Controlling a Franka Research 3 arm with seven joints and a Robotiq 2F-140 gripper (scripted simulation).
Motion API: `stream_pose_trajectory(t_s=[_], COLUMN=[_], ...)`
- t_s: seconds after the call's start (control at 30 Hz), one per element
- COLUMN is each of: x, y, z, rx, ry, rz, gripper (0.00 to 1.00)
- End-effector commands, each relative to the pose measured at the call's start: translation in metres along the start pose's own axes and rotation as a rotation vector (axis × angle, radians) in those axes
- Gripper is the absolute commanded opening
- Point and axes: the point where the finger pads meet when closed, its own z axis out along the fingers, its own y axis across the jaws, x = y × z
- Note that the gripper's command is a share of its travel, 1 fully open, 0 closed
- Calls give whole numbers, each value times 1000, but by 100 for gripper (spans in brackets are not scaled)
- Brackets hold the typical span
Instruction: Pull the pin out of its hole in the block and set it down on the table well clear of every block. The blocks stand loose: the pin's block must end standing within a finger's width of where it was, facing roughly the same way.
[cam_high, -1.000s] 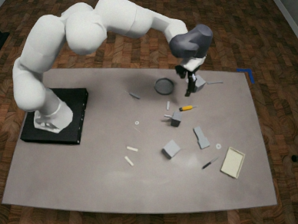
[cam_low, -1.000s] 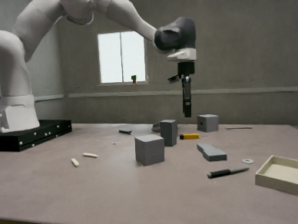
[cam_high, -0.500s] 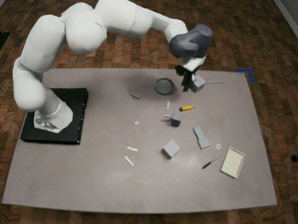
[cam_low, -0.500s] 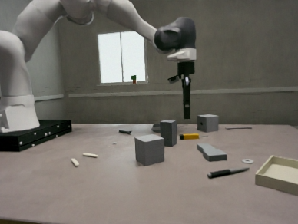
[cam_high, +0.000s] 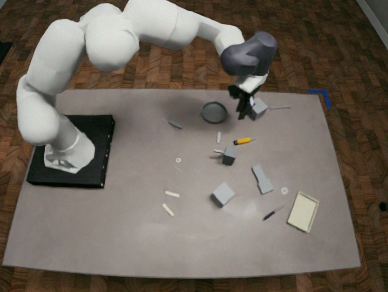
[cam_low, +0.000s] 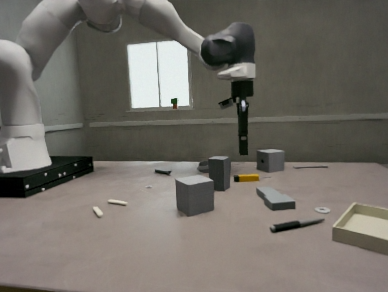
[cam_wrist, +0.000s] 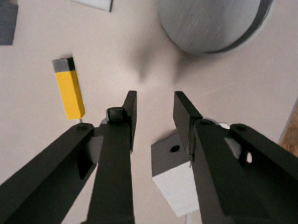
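A small grey block (cam_high: 229, 155) stands near the table's middle, with a short pale pin (cam_high: 218, 151) sticking out of its left side. It shows as the taller block in the exterior view (cam_low: 219, 172), where the pin is hidden. My gripper (cam_high: 243, 114) hangs above the table farther back, next to another light grey block (cam_high: 258, 108). In the wrist view that block (cam_wrist: 172, 167) shows an empty hole in its side and lies partly behind my right finger. The fingers stand narrowed with a clear gap and nothing between them. The gripper tips hang a little above the table.
A round grey dish (cam_high: 214, 112) lies left of the gripper and a yellow-handled tool (cam_high: 243, 141) just in front. A loose peg (cam_high: 218, 137), a grey cube (cam_high: 223, 194), a flat grey piece (cam_high: 262, 179), a black pen (cam_high: 273, 213) and a cream tray (cam_high: 303, 211) lie toward the front right.
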Motion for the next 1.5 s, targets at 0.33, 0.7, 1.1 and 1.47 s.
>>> stream_pose_trajectory(t_s=[0.33,0.7,1.1,1.47], x=[1,27,102,124], y=[-3,-58,-151,-167], z=[-2,-33,-83,-88], rx=[3,52,28,1], ry=[0,-5,-5,2], rz=[4,99,336,395], gripper=[31,31,31,31])
